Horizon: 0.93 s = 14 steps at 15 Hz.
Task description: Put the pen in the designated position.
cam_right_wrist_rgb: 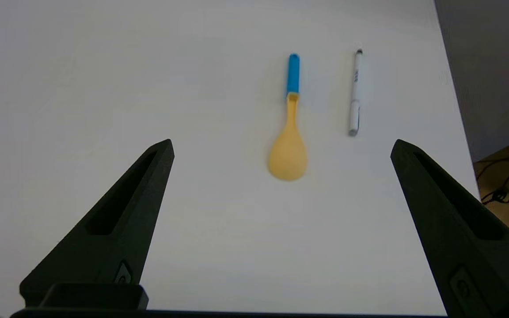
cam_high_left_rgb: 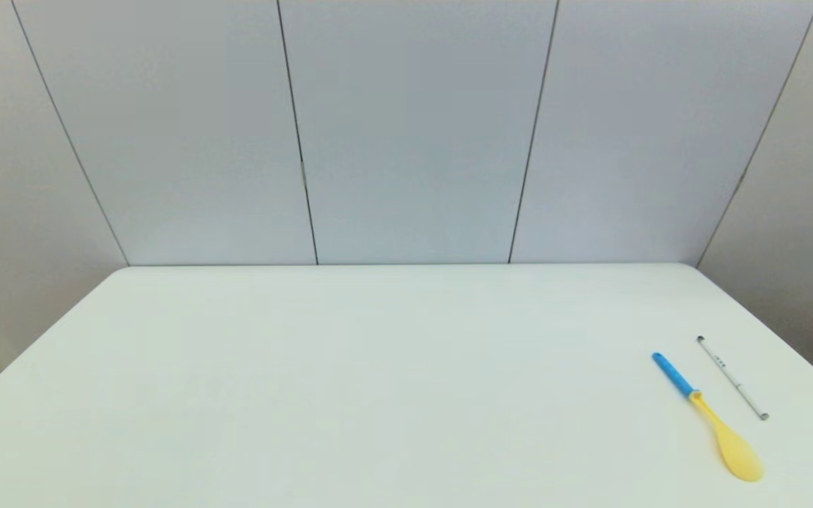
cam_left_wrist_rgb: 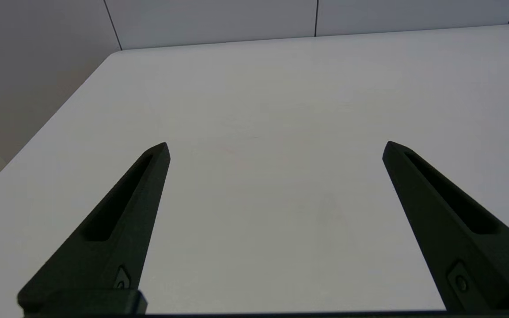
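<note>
Right pincer (cam_right_wrist_rgb: pixel 281 145) wide open, empty, low before pen (cam_right_wrist_rgb: pixel 354 92); left pincer (cam_left_wrist_rgb: pixel 276 145) likewise agape.

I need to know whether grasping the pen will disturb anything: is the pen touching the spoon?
No, in the right wrist view the pen lies beside the spoon with bare white table between them.

Pen (cam_high_left_rgb: pixel 732 378): thin, white barrel, dark tip at the far end, greyish near end, tiny dark marks mid-barrel. Lies flat on the white tabletop, near its right edge, ungripped.
</note>
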Each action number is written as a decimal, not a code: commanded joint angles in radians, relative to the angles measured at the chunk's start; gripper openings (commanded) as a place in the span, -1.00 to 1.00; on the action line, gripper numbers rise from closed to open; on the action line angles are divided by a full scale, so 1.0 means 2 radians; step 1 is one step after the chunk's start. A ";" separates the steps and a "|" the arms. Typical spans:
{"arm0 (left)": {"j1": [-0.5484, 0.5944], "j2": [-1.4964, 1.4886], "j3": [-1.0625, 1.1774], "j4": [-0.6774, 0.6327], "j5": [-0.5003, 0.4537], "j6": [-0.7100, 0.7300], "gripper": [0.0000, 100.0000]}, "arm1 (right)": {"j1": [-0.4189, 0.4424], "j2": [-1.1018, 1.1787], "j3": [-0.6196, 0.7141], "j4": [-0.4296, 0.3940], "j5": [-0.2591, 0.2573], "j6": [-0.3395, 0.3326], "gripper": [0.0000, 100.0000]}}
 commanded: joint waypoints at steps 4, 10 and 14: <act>0.000 0.001 0.005 0.000 0.000 0.000 1.00 | 0.002 -0.131 0.139 -0.049 -0.001 -0.001 1.00; 0.000 0.001 0.005 0.000 0.000 0.000 1.00 | -0.008 -0.220 0.214 -0.087 0.002 0.000 1.00; 0.000 0.001 0.005 0.000 0.000 0.000 1.00 | -0.009 -0.247 0.249 -0.153 0.003 0.008 1.00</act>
